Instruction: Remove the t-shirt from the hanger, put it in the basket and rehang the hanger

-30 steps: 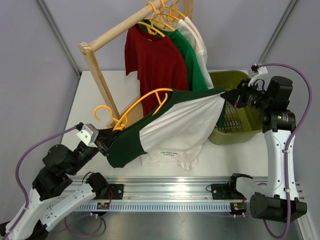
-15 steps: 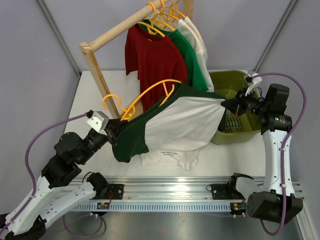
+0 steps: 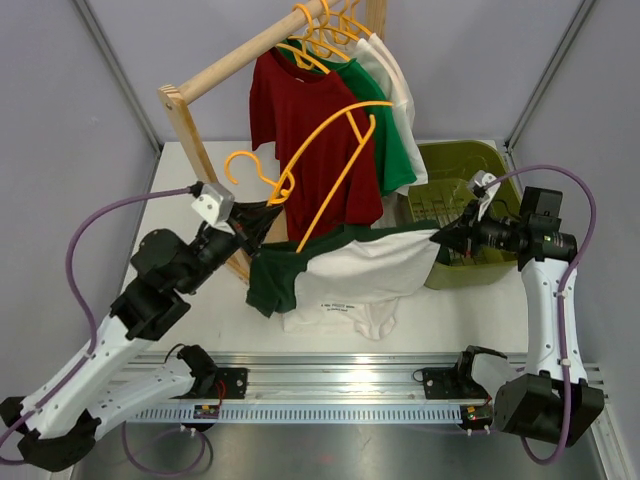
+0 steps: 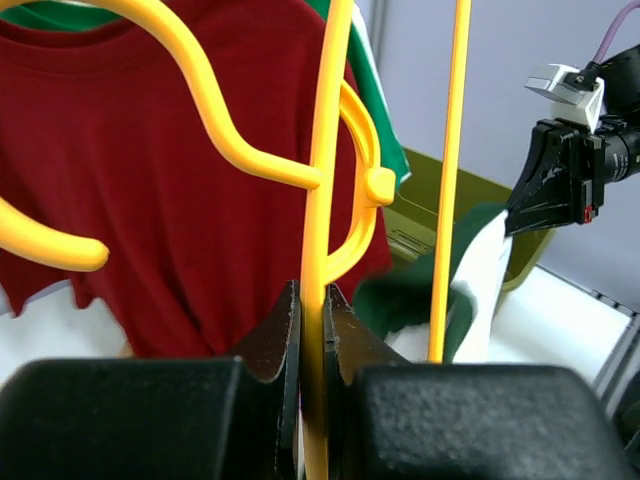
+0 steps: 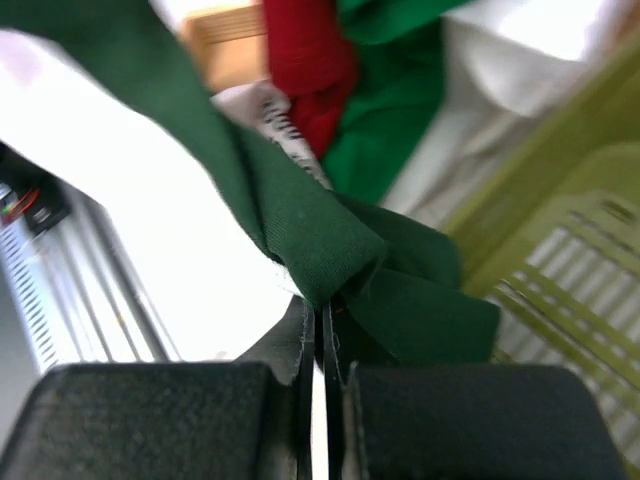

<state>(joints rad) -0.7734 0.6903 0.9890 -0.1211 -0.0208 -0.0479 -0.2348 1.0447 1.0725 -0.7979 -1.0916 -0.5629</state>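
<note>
Orange plastic of the hanger (image 3: pixel 337 180) pinched tight in the left gripper (image 3: pixel 268 207), jaws closed right onto the thin wire close under the hook, plain to see from the left wrist. Tilted steeply from there: long axis climbing up and away across the front of the rack (image 3: pixel 200 150), far tip high against the red shirt (image 3: pixel 310 120), lower bar slanting back down into the collar of the t-shirt (image 3: pixel 360 270). Slung low in front of the rack, well below its rail, stretched sideways with its long axis running from the hanger's bottom end out to the right gripper (image 3: pixel 437 237), clamped fully on a bunch of dark green sleeve. Nearer the shirt's outer end, that right gripper; nearer the hanger, the left. Apparently only one end of the hanger inside the neck opening, so probably a matter of pulling apart along that slanting bar: hanger up toward the rack's rail, cloth out to the rack's right.
</note>
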